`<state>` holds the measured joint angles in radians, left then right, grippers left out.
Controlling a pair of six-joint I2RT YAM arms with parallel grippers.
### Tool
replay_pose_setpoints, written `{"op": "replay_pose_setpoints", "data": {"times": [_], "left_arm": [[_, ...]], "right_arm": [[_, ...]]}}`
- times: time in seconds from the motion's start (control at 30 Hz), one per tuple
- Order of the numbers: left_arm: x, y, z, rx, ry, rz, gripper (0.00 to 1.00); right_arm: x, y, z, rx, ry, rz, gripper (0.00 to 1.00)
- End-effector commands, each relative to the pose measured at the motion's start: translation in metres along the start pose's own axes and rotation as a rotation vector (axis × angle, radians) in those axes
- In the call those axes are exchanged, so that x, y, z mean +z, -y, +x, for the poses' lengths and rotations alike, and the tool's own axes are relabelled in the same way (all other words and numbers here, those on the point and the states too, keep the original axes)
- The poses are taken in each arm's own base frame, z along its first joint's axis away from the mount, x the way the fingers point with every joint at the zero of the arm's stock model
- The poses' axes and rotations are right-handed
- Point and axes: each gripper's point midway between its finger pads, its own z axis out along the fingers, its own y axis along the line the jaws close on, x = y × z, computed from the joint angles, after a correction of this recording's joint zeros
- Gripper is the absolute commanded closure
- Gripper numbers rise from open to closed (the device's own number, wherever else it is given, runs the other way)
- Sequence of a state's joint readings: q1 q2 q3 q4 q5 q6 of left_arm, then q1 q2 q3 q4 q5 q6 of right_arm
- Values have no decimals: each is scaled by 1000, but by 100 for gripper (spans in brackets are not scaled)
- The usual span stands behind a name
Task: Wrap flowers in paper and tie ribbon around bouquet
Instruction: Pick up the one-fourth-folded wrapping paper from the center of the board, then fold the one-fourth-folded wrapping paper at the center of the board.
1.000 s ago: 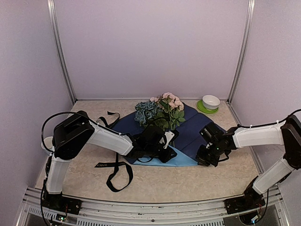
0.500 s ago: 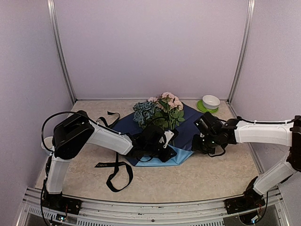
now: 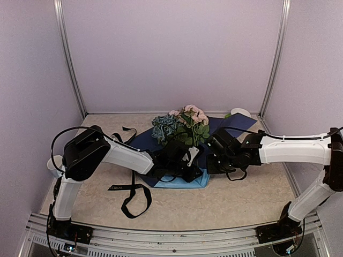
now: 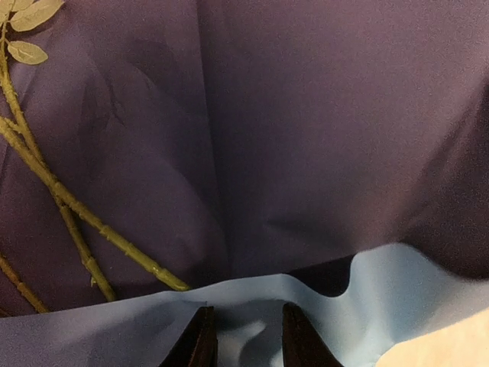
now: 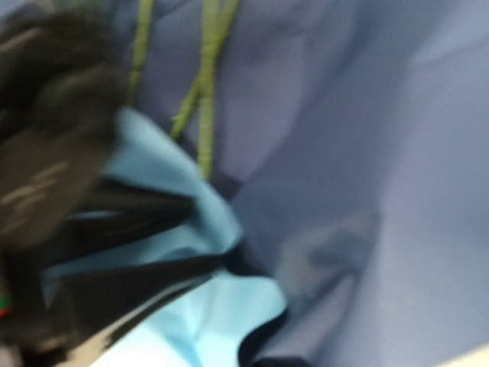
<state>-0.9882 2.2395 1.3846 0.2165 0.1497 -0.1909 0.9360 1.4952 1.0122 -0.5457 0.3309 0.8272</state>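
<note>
- The flowers point(image 3: 185, 128) lie on the paper point(image 3: 143, 140) near the middle of the counter point(image 3: 236, 198). Their long axis runs away from the arms: blooms at the far end, stems point(image 4: 76, 210) pointing toward the near edge.
- The left hand point(image 3: 185, 163) sits at the stem end, over the paper's near edge, where the light blue side is turned up across the stems.
- That hand is partly closed. Its wrist view shows a creased fold of light blue paper between the fingers point(image 4: 200, 340), and it is not yet pinching the fold.
- The right hand point(image 3: 210, 161) is just to the right of the stems and closer to them than to the blooms. The paper's right flap rises behind its arm.
- That hand is fully closed. Its wrist view is blurred but seems to show it nipping a light blue paper edge.
- Judged from this, the flap has to cross leftward over the stems, at right angles to them.
- The ribbon point(image 3: 134, 198) lies loose by the left arm, apart from the paper.
</note>
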Motion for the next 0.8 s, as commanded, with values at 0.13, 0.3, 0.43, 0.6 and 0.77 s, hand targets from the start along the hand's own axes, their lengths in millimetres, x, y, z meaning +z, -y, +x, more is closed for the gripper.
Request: {"op": "replay_pose_setpoints", "data": {"times": [0.13, 0.3, 0.43, 0.6, 0.77], "left_arm": [[7, -29, 40, -80, -97, -47, 70], [-4, -25, 29, -102, -29, 6, 70], [-22, -14, 10, -113, 75, 76, 69], [-45, 2, -13, -113, 192, 174, 63], [-54, 4, -24, -134, 241, 210, 61]], "right_arm": [[0, -54, 7, -295, 71, -87, 100], [1, -70, 19, -378, 86, -161, 100], [8, -70, 15, -417, 127, -152, 100], [20, -73, 16, -504, 143, -152, 100], [25, -75, 18, -547, 146, -152, 100]]}}
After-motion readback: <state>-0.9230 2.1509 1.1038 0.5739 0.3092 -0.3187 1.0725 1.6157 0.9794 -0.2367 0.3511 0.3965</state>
